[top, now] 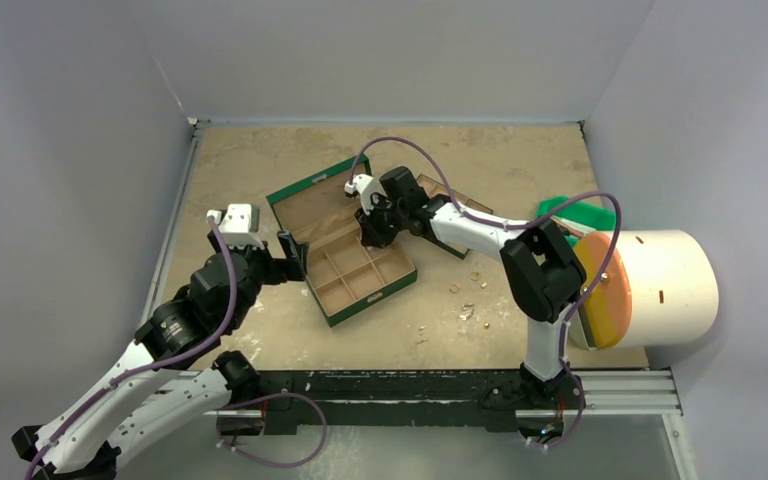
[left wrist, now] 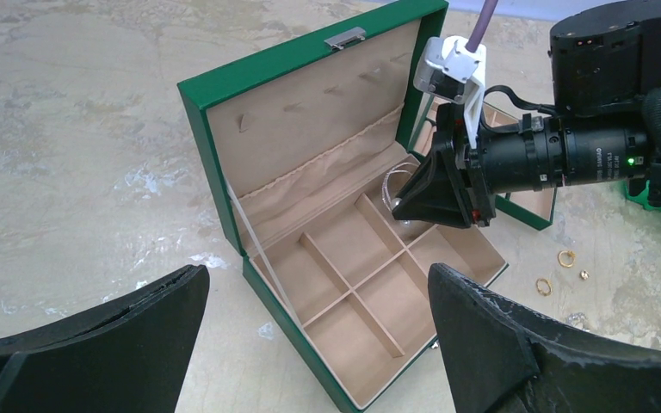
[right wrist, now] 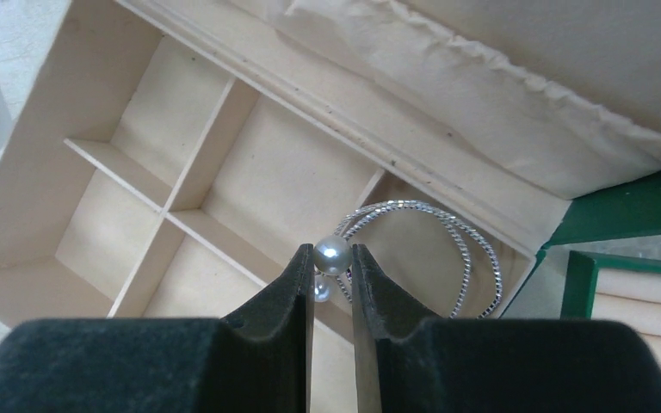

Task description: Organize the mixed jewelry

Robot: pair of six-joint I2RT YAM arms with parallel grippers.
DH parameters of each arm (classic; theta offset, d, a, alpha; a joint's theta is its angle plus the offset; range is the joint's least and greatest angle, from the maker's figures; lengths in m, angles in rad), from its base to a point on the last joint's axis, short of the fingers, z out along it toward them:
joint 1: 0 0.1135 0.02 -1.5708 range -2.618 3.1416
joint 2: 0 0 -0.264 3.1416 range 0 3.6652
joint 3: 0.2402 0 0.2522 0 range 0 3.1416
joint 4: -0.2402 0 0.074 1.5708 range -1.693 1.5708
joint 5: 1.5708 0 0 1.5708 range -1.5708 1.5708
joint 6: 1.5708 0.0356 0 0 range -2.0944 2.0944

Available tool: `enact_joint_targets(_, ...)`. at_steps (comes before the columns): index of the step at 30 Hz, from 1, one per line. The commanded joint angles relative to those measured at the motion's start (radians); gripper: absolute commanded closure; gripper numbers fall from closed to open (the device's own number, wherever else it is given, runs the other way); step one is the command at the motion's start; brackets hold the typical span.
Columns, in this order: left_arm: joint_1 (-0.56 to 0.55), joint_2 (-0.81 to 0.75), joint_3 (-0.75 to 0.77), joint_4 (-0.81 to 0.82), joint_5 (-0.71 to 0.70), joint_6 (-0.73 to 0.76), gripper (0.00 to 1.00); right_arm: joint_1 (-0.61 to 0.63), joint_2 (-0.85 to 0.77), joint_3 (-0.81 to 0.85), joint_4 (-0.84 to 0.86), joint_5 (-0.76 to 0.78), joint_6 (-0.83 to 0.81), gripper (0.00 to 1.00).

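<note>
My right gripper (right wrist: 332, 258) is shut on a pearl bead (right wrist: 332, 255) at one end of a thin silver hoop (right wrist: 465, 249). A second pearl (right wrist: 322, 291) shows just below it. The hoop hangs over a far corner compartment of the open green box (top: 360, 305). From above, the right gripper (top: 372, 238) is over the box's back part. My left gripper (left wrist: 317, 274) stands wide open beside the box's near left edge, holding nothing. Small loose rings (left wrist: 565, 257) and other tiny pieces (top: 467, 311) lie on the table to the right of the box.
A tan slotted ring tray (right wrist: 645, 301) in a green frame lies just to the right of the box. A large white cylinder with an orange face (top: 650, 285) and a green piece (top: 575, 215) stand at the right edge. The box lid (left wrist: 310, 112) stands up at the back.
</note>
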Motion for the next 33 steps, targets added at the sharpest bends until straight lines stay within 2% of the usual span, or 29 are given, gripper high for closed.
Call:
enact_joint_targets(1,-0.003,0.000,0.044,0.019,-0.016,0.012,0.01,-0.010,0.025,0.053,0.028,-0.018,-0.019,1.00)
enact_joint_targets(7,-0.004,0.002,0.043,0.019,-0.019,0.012,0.01,-0.014,0.040,0.050,0.032,0.002,-0.018,0.98)
enact_joint_targets(14,-0.003,0.005,0.043,0.019,-0.019,0.014,0.01,-0.016,0.040,0.027,0.050,0.025,-0.002,0.82)
enact_joint_targets(25,-0.003,0.002,0.044,0.019,-0.018,0.014,0.01,-0.016,0.014,0.007,0.054,0.047,0.012,0.65)
enact_joint_targets(33,-0.003,0.000,0.043,0.019,-0.013,0.012,0.01,-0.016,-0.023,-0.007,0.048,0.051,0.023,0.61)
